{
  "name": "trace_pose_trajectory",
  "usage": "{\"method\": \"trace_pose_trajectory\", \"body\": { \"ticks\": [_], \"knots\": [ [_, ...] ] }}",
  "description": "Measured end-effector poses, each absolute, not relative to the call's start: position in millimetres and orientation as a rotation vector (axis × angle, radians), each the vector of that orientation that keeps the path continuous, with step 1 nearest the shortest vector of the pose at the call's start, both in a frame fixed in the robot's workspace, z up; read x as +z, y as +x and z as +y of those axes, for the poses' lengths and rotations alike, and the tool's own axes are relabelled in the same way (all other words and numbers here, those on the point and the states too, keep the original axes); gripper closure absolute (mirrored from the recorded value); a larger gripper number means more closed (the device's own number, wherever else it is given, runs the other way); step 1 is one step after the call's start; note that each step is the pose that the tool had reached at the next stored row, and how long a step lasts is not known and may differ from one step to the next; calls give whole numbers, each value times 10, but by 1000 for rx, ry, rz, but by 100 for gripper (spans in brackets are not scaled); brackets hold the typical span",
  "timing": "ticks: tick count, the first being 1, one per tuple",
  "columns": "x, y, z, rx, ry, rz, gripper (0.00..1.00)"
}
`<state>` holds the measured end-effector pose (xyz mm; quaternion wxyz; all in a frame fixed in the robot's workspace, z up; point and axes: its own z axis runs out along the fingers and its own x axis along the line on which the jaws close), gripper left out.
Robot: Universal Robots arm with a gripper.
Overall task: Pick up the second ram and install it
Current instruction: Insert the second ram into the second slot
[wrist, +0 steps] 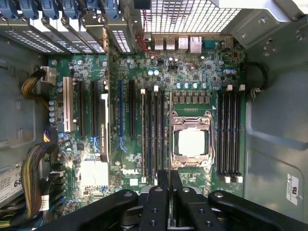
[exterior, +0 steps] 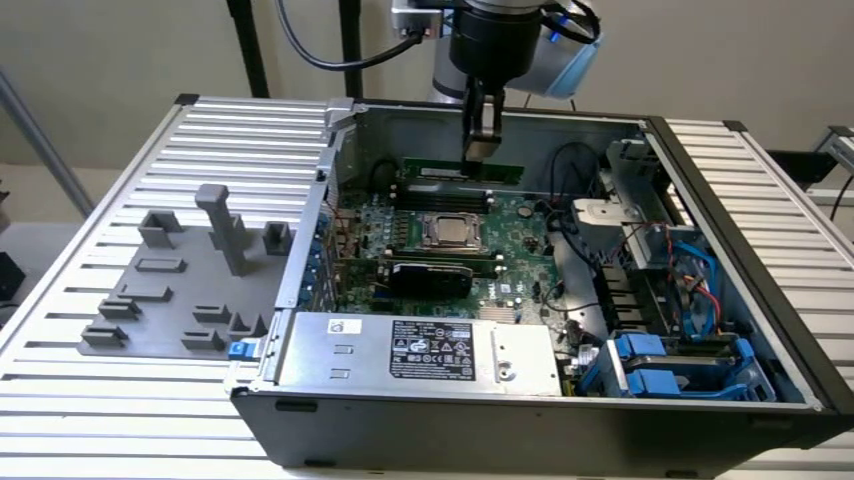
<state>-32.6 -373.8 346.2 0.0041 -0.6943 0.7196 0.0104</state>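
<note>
A ribbed silver metal table (exterior: 767,190) spans the exterior view and is cut off at the frame's edges. On it, across the centre and right, lies an open black-and-grey computer case (exterior: 534,425), whose near right corner runs out of the frame. At the exterior view's left, beside the case, sits a flat grey plastic holder plate with upright blocks (exterior: 160,300). A large green motherboard (exterior: 521,250) (wrist: 192,77) covers the case floor, its near edge hidden behind a silver power-supply box (exterior: 427,350). The dark robot arm (exterior: 501,35) enters at upper centre, its upper part cut off by the frame's top, with black cables (exterior: 314,45) looping beside it. A square metal processor socket (exterior: 454,230) (wrist: 191,142) lies mid-board.

The gripper (exterior: 482,150) (wrist: 169,174) hangs over the far row of dark memory slots (wrist: 154,134), just beyond the socket. The second ram, a long thin flat green circuit-board stick (exterior: 434,168), stands on edge at upper centre of the exterior view. It runs lengthwise along the case's back wall, its middle covered by the fingertips. In the wrist view the black fingers (wrist: 161,192) stand close together with only a thin seam between them, a narrow grip that appears closed on the stick's upper edge. The stick's lower edge is hard to separate from the slots, so whether it sits in one or is held just above cannot be told.
</note>
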Motion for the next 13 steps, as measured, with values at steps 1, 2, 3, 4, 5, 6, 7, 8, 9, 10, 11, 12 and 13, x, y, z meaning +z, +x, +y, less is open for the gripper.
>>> {"method": "trace_pose_trajectory", "body": {
  "ticks": [1, 2, 3, 4, 5, 6, 7, 8, 9, 10, 11, 12, 13],
  "knots": [
    [3444, -336, -3738, 33, -2175, 2255, 87],
    [3425, -347, -3738, 32, -2176, 2255, 87],
    [3408, -357, -3738, 32, -2175, 2255, 87],
    [3389, -369, -3738, 32, -2175, 2255, 87],
    [3371, -378, -3738, 33, -2176, 2255, 87],
    [3353, -387, -3738, 32, -2176, 2254, 87],
    [3335, -396, -3739, 32, -2177, 2253, 87],
    [3316, -405, -3739, 32, -2178, 2253, 87],
    [3299, -413, -3738, 32, -2178, 2252, 87],
    [3279, -421, -3738, 32, -2179, 2251, 87],
    [3261, -427, -3738, 32, -2179, 2251, 87],
    [3243, -432, -3738, 31, -2178, 2251, 87],
    [3225, -433, -3738, 31, -2178, 2250, 87]
  ]
}}
